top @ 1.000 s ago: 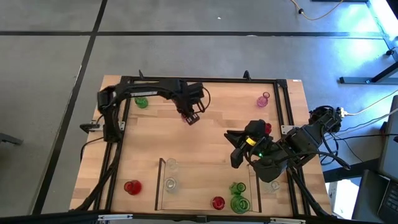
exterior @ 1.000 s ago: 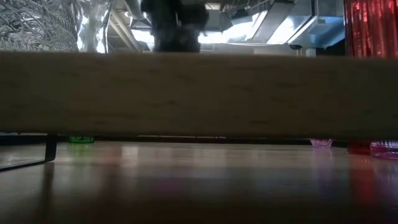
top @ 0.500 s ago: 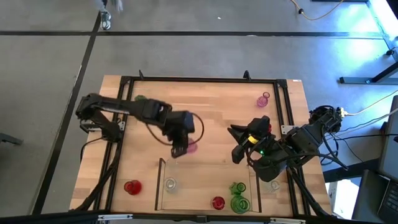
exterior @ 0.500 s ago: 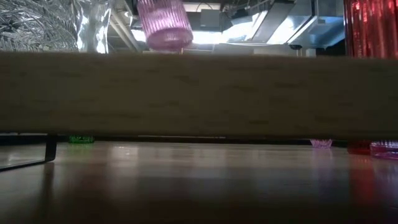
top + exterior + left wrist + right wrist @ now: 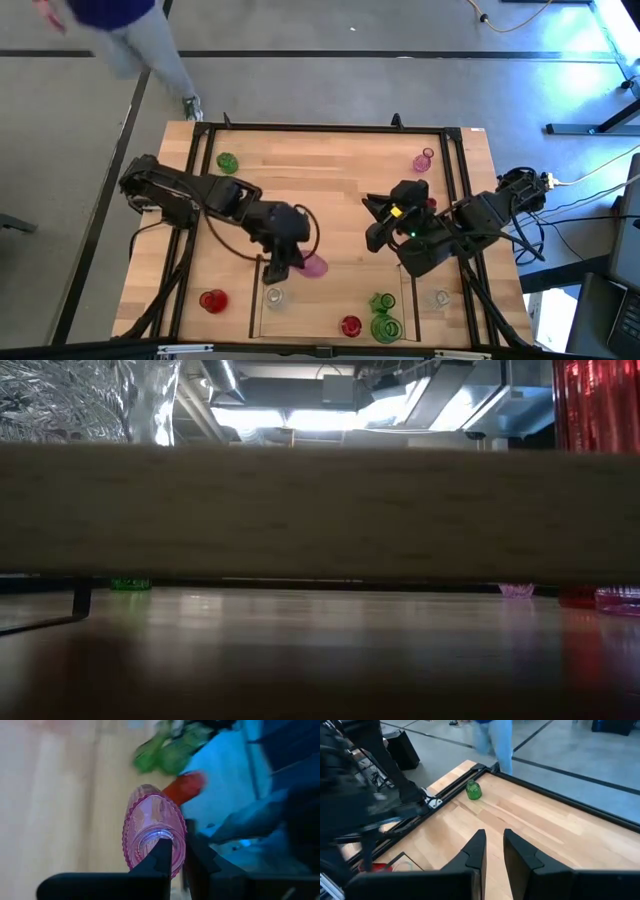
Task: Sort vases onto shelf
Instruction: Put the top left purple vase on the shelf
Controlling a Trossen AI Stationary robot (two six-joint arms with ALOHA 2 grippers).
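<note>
My left gripper (image 5: pixel 290 262) is shut on a ribbed pink vase (image 5: pixel 313 266), held above the far edge of the shelf (image 5: pixel 258 300). In the left wrist view the pink vase (image 5: pixel 150 827) points away from the fingers. In the shelf stand a clear vase (image 5: pixel 273 296), a red vase (image 5: pixel 350 325) and two green vases (image 5: pixel 384 315). My right gripper (image 5: pixel 373 228) hovers over the table's right half, its fingers (image 5: pixel 477 850) a narrow gap apart with nothing between them. A red vase (image 5: pixel 431 205) shows just beside the right arm. My left gripper pinches the pink vase's mouth rim (image 5: pixel 176 840), one finger (image 5: pixel 161 855) at the opening and the other (image 5: pixel 195 857) outside the wall. The fingers slant down toward the table's near edge. The vase is lifted clear, tilted, its body reaching out beyond the fingertips.
Loose vases stand outside the shelf: green (image 5: pixel 227 162) far left, pink (image 5: pixel 424 160) far right, red (image 5: pixel 212 300) near left, clear (image 5: pixel 440 297) near right. A black frame (image 5: pixel 320 128) rims the tabletop. A person (image 5: pixel 110 30) walks past the far left corner.
My left gripper has carried the pink vase from the far middle of the table toward the near edge and upward, turning as it went, to above the shelf's far edge. The vase stays clear of the table. A person has walked in beyond the far left corner.
</note>
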